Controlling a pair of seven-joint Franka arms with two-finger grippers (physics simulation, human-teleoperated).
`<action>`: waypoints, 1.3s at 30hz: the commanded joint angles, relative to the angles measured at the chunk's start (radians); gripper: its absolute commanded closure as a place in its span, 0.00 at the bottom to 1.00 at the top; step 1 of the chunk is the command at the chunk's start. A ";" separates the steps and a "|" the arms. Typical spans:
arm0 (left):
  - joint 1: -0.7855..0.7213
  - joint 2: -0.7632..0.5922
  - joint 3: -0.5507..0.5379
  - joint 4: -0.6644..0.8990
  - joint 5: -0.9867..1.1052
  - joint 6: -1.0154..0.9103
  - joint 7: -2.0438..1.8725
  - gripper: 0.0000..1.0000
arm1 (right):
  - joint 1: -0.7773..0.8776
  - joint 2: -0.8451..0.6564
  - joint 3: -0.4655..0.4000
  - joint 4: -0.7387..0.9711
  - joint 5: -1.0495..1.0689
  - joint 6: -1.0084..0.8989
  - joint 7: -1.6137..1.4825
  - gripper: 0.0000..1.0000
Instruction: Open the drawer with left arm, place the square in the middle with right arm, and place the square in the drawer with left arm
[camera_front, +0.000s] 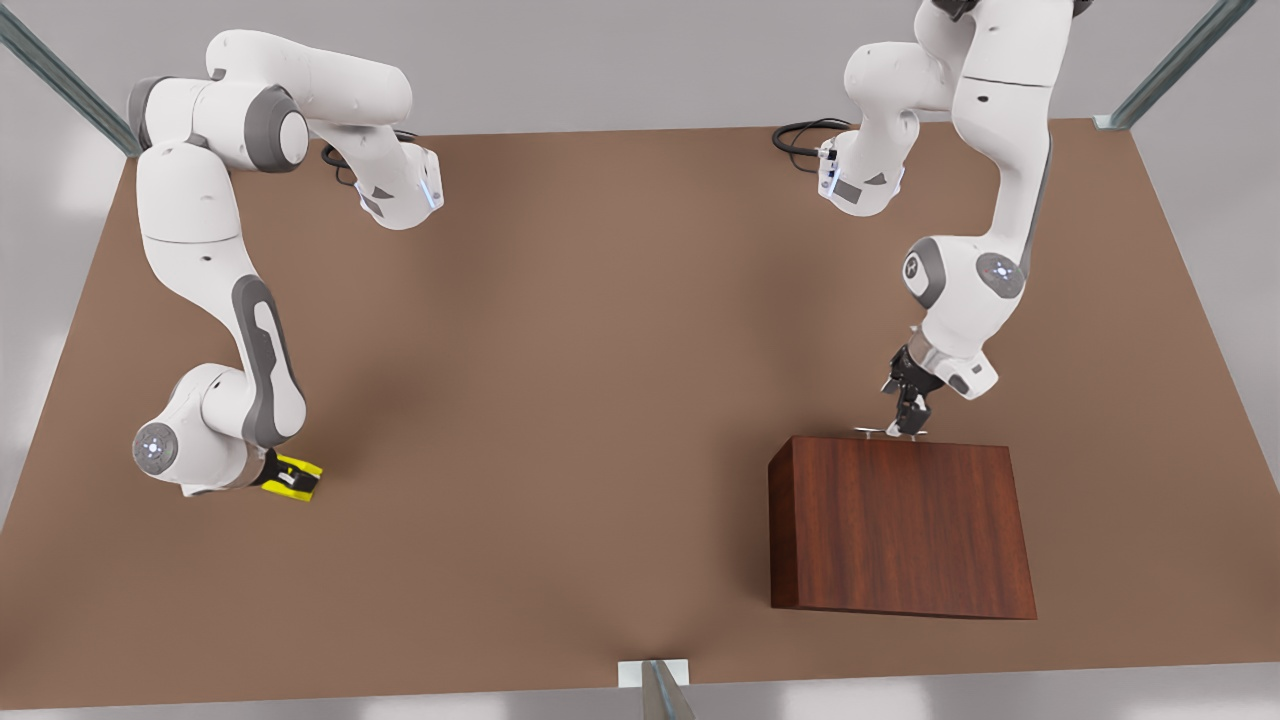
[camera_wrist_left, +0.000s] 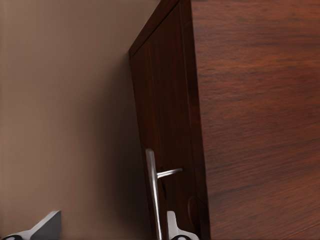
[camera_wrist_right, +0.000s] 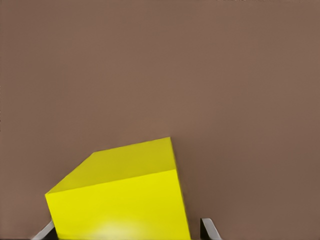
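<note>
The wooden box (camera_front: 900, 525) stands at the front view's right, and its drawer (camera_wrist_left: 162, 115) is pushed in flush. The silver handle (camera_wrist_left: 152, 192) runs along the drawer front. My left gripper (camera_front: 908, 420) is open at the handle (camera_front: 872, 433), one finger (camera_wrist_left: 172, 227) between bar and wood, the other finger (camera_wrist_left: 44, 226) well off to the side. At the front view's left the yellow square (camera_front: 293, 477) sits low at the table. My right gripper (camera_front: 288, 478) is open around the square (camera_wrist_right: 120, 200), with a fingertip (camera_wrist_right: 209, 229) on each side and a small gap on one side.
The brown tabletop (camera_front: 560, 400) stretches wide between the two arms. The arm bases (camera_front: 400, 190) stand along the far edge. Metal frame posts (camera_front: 60, 80) rise at the table's corners, and a bracket (camera_front: 655, 680) sits at the near edge.
</note>
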 joint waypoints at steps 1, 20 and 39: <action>0.000 0.002 0.000 0.000 -0.013 0.000 0.000 0.00 | 0.000 0.000 0.000 0.000 0.000 0.000 -0.010 0.15; -0.014 -0.003 0.002 -0.031 -0.027 -0.017 -0.003 0.00 | 0.072 -0.120 0.097 -0.049 0.032 0.000 0.147 0.39; -0.014 -0.104 0.017 -0.141 -0.027 -0.071 -0.017 0.00 | 0.882 -0.012 0.212 -0.007 0.022 0.288 1.307 0.37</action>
